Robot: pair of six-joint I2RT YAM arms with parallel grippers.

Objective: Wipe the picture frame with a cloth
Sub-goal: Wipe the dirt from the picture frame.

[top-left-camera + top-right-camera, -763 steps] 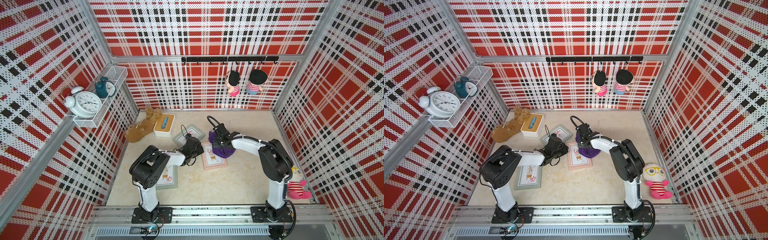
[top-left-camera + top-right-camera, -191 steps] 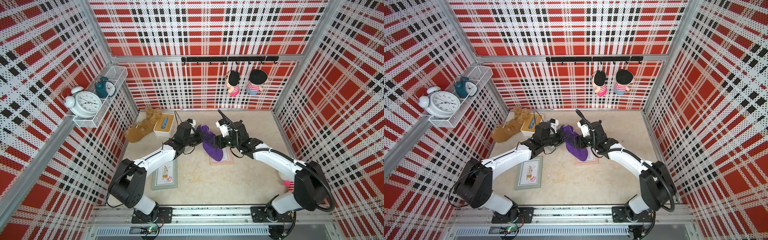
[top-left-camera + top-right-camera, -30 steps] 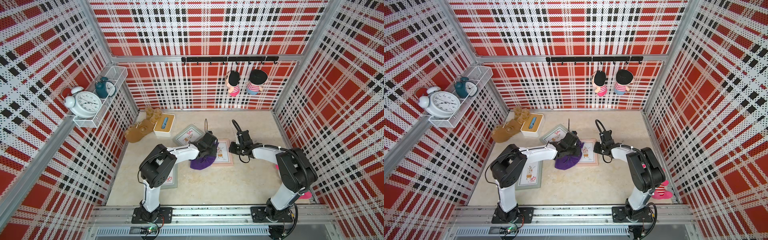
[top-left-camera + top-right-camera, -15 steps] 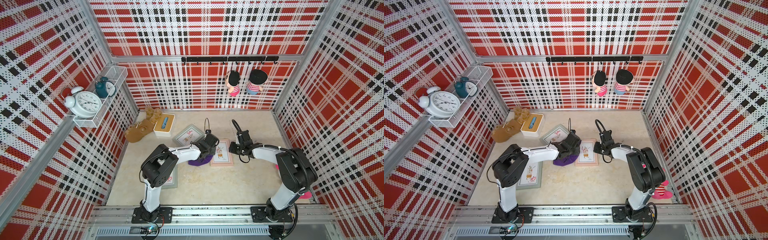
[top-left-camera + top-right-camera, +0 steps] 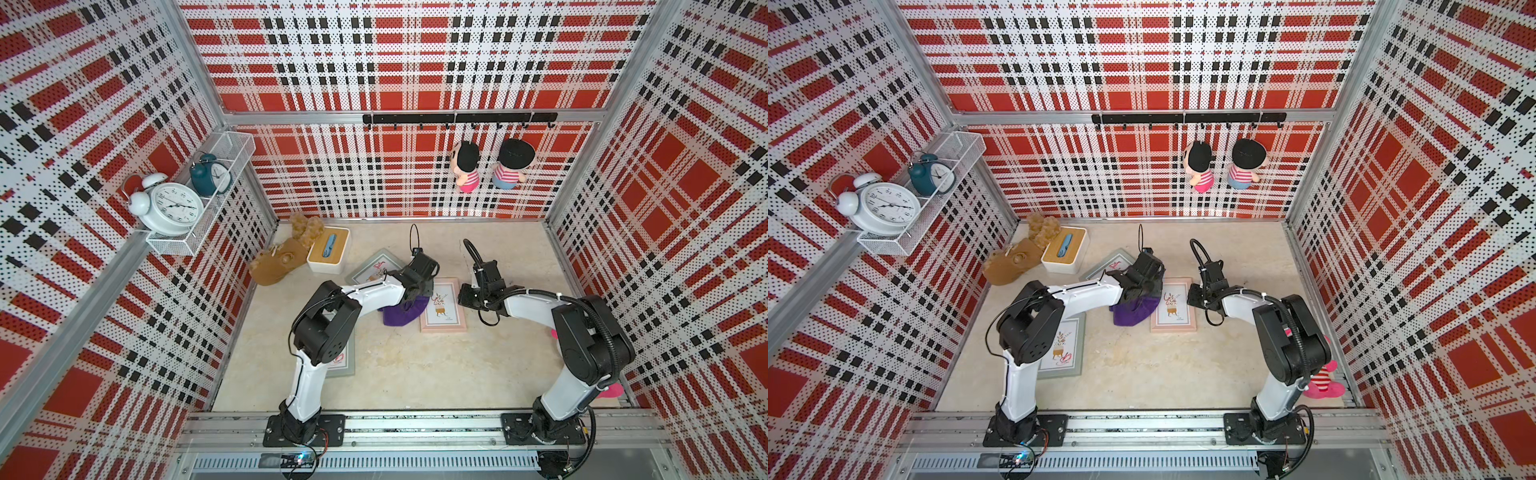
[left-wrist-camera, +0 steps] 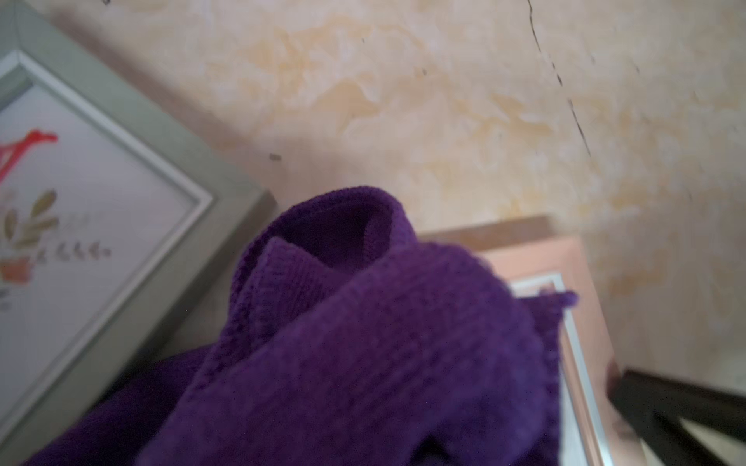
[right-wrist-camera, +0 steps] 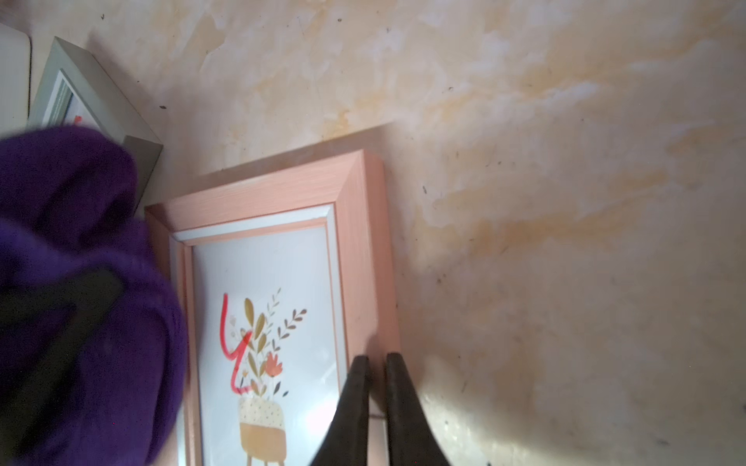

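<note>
Two grippers engaged: left gripper (image 5: 417, 291) clamps cloth (image 5: 399, 316) at frame's (image 5: 442, 328) left edge; right gripper (image 7: 377, 361), jaws together, touches right edge.

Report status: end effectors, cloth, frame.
Left end effector shut on cloth, bunched over edge of pink frame. Right end effector shut, tips on its rim. Grey frame close by.

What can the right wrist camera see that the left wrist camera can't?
Only the right wrist view shows the pink frame's flower-pot drawing with its red scribble, and the right gripper's near-closed tips at that frame's edge. Only the left wrist view shows the grey frame's leafy drawing clearly and a thin dark line on the table. Both show the purple cloth, both frames and the marbled table.
</note>
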